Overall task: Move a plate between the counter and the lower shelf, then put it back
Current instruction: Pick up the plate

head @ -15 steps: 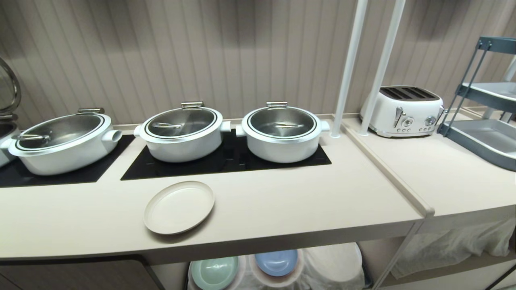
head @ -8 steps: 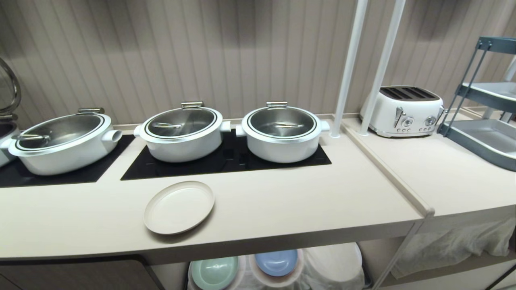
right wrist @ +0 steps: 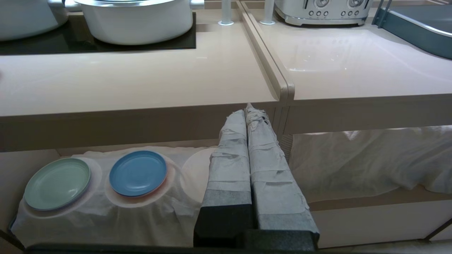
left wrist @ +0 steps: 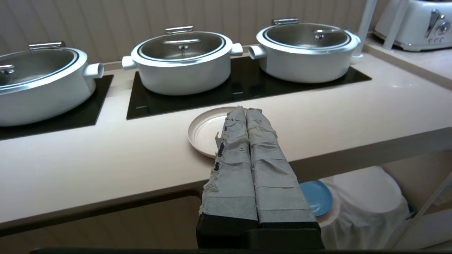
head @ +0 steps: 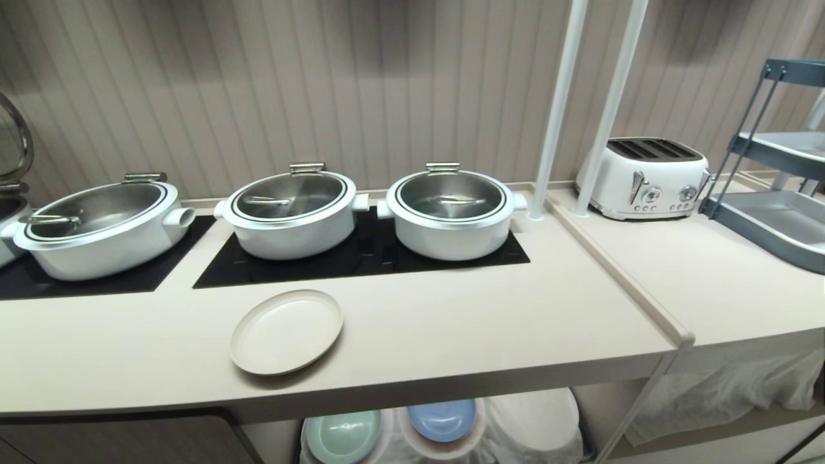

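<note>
The left gripper (left wrist: pixel 246 110) rises from the bottom centre of the frame, its two tape-wrapped fingers (left wrist: pixel 263 165) pressed together with no gap. Their tips overlap the right part of the plate (left wrist: pixel 206 132), which lies flat on the counter (left wrist: pixel 106 158) at mid-frame. Behind it, three white lidded pots (left wrist: pixel 182 61) stand across the upper frame on black hob panels (left wrist: pixel 243 84). A white toaster (left wrist: pixel 420 24) shows at upper right. Below the counter edge at lower right, a blue plate (left wrist: pixel 317 197) rests on white cloth (left wrist: pixel 367 204).
</note>
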Available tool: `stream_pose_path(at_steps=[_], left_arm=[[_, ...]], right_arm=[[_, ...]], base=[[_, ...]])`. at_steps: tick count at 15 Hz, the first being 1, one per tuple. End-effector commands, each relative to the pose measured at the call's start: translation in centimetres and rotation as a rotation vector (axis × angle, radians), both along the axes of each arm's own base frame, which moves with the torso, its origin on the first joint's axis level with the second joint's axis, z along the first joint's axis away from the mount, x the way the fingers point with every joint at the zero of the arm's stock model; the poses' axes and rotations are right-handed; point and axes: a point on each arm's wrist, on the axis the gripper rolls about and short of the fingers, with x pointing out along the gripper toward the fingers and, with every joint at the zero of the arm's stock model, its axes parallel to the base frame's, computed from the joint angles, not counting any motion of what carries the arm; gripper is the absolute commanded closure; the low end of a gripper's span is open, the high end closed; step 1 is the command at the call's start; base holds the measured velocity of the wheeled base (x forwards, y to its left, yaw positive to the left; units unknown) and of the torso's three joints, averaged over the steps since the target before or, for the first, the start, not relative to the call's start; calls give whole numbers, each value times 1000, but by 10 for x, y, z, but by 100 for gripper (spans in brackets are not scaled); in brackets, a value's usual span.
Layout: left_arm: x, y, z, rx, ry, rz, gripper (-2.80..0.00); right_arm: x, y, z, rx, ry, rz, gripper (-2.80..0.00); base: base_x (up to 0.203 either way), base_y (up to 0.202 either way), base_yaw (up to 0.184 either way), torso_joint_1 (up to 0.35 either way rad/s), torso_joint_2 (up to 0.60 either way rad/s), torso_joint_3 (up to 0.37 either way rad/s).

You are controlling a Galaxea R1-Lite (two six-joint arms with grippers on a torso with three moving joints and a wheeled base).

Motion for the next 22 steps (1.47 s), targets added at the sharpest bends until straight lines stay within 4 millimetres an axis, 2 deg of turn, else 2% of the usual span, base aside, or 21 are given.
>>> stream_pose_path(at_steps=[1,4,6,7,11,14,17,22], left_arm=[[23,0,33,-27,88,2,0],[56,0,87,-130,135,7,0],[81,1,111,-192,216,38,0],[92,1,116,-222,304,62,0],[141,2,114,-449,569,152,0],[174,3,110,-514,664,192,0],[191,3,101,-522,728,209,0],[207,2,90,-521,797,206,0]], right_arm=[[0,0,0,-1,0,0,0],[0,0,0,-1,0,0,0],[0,0,0,0,0,0,0],[0,0,0,-1,0,0,0],[0,0,0,-1,0,0,0],[0,0,0,-1,0,0,0],[0,0,0,0,0,0,0],[0,0,0,-1,0,0,0]], base=[[0,0,0,0,0,0],[0,0,0,0,0,0],[0,0,0,0,0,0],[0,0,0,0,0,0],[0,0,0,0,0,0],[0,0,0,0,0,0],[0,0,0,0,0,0],[0,0,0,0,0,0]])
